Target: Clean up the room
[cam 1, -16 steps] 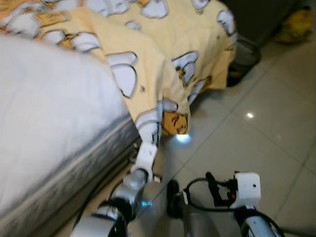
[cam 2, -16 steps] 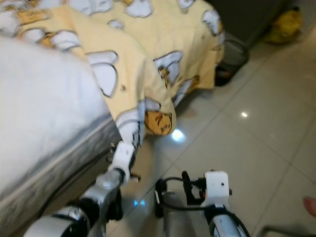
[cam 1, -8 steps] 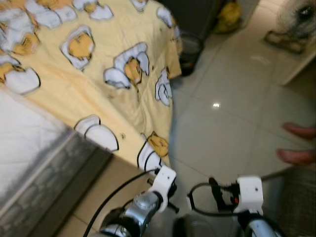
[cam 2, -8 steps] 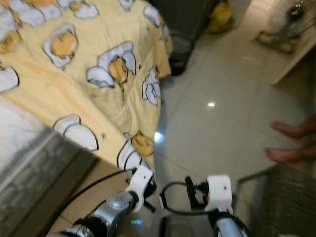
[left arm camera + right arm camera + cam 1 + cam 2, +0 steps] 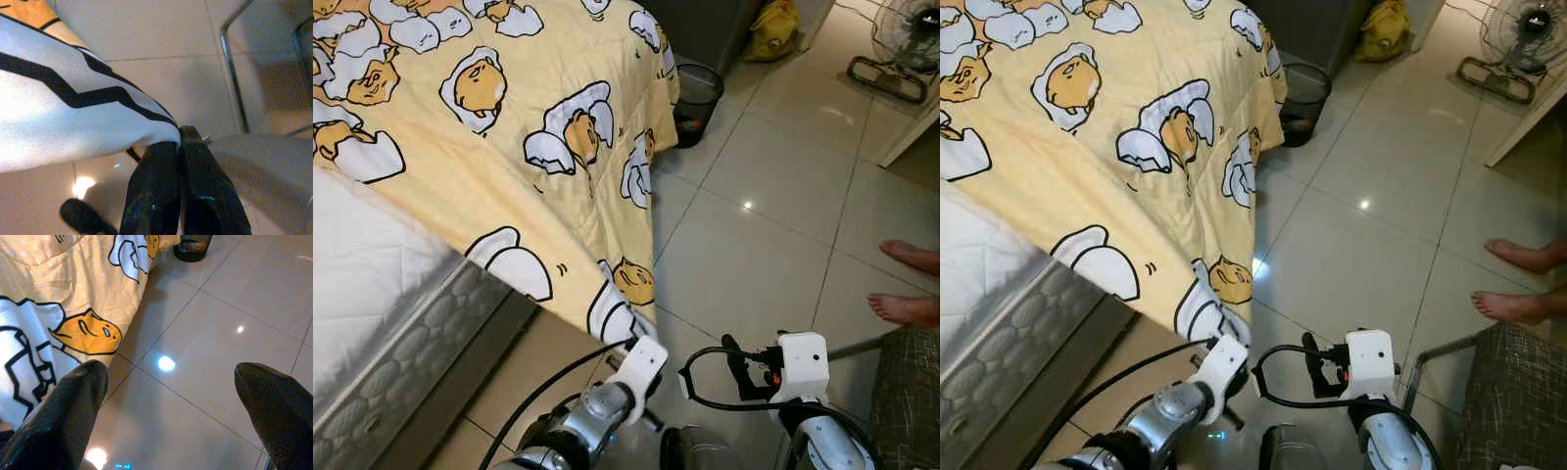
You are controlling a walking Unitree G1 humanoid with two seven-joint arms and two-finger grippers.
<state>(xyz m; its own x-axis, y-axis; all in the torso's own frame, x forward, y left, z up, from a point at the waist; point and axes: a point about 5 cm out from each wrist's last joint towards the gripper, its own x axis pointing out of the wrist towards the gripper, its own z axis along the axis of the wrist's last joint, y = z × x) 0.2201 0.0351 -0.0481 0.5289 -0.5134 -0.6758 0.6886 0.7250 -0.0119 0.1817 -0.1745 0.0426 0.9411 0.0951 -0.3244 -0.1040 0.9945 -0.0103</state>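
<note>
Down low, the left claw [image 5: 168, 147] is clenched tight on the corner of the yellow blanket [image 5: 509, 137], pinching the white, black-lined hem just above the tiled floor [image 5: 773, 196]. Beside it the right claw [image 5: 171, 396] hangs released, fingers spread, holding nothing. Beyond, the blanket drapes off the bed, with bare white mattress [image 5: 372, 284] exposed, so the bed-making looks barely begun: that corner needs pulling across. Further off, a black bin [image 5: 695, 93] stands by the bed, and a person's bare feet [image 5: 906, 284] wait to the right.
</note>
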